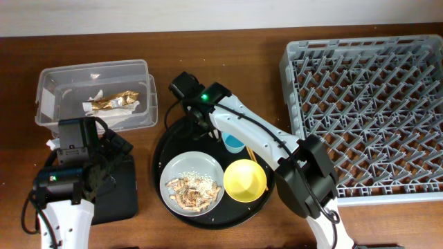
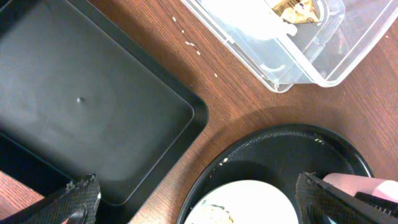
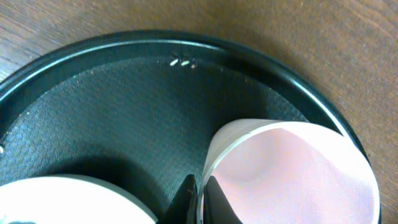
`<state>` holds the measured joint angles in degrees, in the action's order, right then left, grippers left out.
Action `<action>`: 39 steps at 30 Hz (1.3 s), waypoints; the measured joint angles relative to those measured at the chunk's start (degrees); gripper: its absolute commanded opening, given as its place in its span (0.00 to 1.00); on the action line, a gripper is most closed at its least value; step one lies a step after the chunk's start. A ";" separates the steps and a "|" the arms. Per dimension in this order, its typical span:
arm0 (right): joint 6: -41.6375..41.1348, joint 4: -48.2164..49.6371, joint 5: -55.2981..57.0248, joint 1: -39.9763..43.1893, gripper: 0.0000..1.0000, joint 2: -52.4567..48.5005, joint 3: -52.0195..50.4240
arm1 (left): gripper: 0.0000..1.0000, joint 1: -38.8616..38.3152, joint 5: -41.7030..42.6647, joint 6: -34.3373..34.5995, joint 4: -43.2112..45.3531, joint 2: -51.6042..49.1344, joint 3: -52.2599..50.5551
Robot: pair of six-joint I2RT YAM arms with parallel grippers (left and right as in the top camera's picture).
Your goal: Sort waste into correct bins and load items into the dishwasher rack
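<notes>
Altogether one pink cup [image 3: 292,168], one blue cup [image 1: 234,144]

Seen from overhead, the right arm's wrist covers most of the right gripper [image 3: 200,203] and the pink cup [image 3: 292,168], along with much of the blue cup [image 1: 235,144]. The chopsticks [image 1: 251,155] show only as a thin sliver. The dishwasher rack [image 1: 367,104] runs off the picture at the table's right edge. The left arm hides part of the black tray [image 1: 121,188] at the near left corner. The right wrist view cuts off the cup, and the blurred fingers [image 3: 188,200] straddle its rim; whether they grip it is unclear. In the left wrist view, the frame crops the grey plate [image 2: 249,193] and the clear tub [image 2: 298,59].
</notes>
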<state>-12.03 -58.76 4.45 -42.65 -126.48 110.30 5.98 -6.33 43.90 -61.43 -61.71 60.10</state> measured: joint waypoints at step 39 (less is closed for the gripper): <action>35.12 -26.53 -83.23 73.75 0.04 1.62 -2.95 | 0.99 0.00 0.02 0.00 0.00 0.00 0.00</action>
<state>23.09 -85.30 -78.78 31.09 -124.86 107.35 5.98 -6.31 43.90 -61.43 -61.71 60.10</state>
